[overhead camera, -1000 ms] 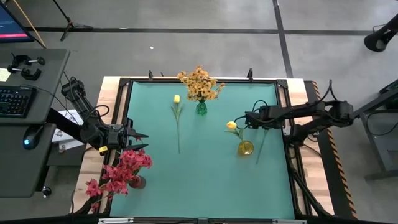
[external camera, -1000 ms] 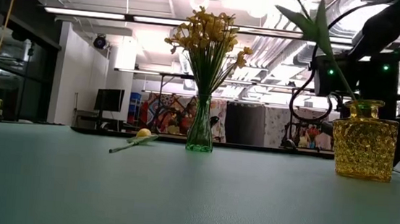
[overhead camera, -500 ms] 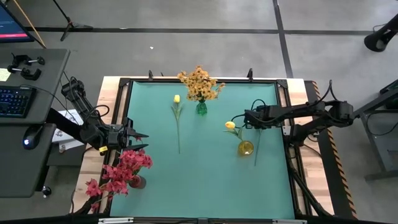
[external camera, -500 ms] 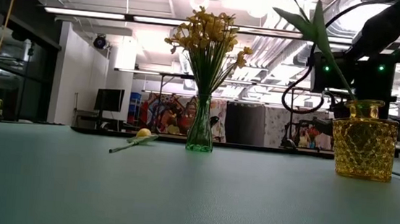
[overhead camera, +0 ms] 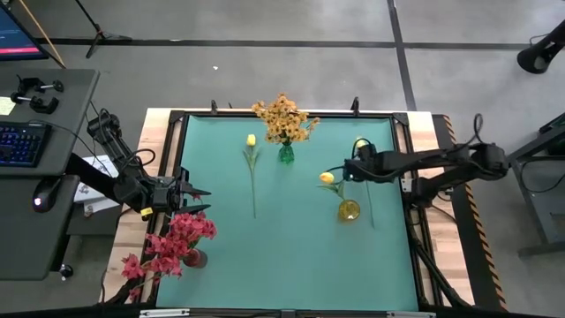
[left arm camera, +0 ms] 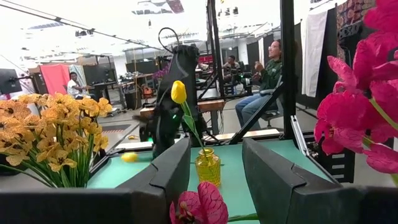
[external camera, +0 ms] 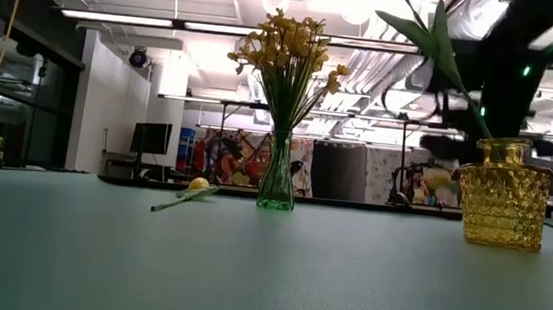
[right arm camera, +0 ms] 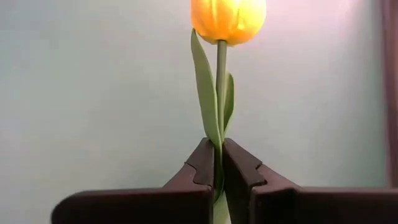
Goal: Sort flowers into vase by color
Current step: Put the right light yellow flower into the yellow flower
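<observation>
Two arms are in my views. The right gripper [right arm camera: 216,163] sits over the right half of the table [overhead camera: 291,256], just beside the yellow vase [overhead camera: 349,210]. Its jaws are closed on the thin green stem of a yellow tulip [right arm camera: 227,18]; in the right wrist view I see the stem pinched between the two dark fingertips, with the leaf and the bud standing clear beyond them. In the high view that stem [overhead camera: 369,199] trails from the gripper past the vase on its right side.

A second yellow tulip [overhead camera: 327,177] already stands in the yellow vase, leaning toward the table's centre. A third yellow tulip [overhead camera: 252,168] lies flat on the table left of centre, well apart from both grippers.

The orange-yellow sprays [overhead camera: 282,117] stand in the green vase [overhead camera: 286,154] at the far edge. The red-pink blooms [overhead camera: 172,243] stand in a vase at the near left corner.

The left gripper [overhead camera: 196,200] waits at the table's left edge, just beside the red-pink blooms. Its jaws stand partly open and I see a red-pink bloom between them.
</observation>
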Tool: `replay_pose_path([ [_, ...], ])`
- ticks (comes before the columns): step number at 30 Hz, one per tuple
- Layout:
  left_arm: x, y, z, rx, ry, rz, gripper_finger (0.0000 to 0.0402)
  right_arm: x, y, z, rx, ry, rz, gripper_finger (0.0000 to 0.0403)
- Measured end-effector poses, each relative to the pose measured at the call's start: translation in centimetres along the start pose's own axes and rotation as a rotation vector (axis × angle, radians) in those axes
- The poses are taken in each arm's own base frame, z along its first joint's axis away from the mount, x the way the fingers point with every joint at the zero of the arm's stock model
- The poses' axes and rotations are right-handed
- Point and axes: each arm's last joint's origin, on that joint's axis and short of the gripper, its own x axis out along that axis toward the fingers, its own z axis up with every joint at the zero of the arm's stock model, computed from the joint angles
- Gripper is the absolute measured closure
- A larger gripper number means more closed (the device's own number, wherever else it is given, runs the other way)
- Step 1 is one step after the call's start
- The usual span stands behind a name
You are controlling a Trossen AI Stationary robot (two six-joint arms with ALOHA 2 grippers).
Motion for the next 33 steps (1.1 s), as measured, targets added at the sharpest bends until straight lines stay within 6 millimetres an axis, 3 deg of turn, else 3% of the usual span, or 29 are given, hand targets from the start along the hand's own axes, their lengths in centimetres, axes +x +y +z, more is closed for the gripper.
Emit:
replay_pose_path([
  [8,0.0,0.0,0.0,0.001,0.000,0.000,0.0266,-8.4,0.3,0.4,0.014,-0.448,0.234,0.0401],
  [16,0.0,0.0,0.0,0.002,0.001,0.000,0.0266,-14.9,-1.5,-2.4,0.031,-0.788,0.483,0.0402],
  [26,0.0,0.0,0.0,0.002,0.002,0.002,0.0266,-20.3,-2.6,-3.8,-0.037,-0.983,0.593,0.0402],
  [33,0.0,0.0,0.0,0.003,0.002,0.003,0.0266,-20.8,-2.3,-4.5,-0.060,-1.005,0.600,0.0403],
])
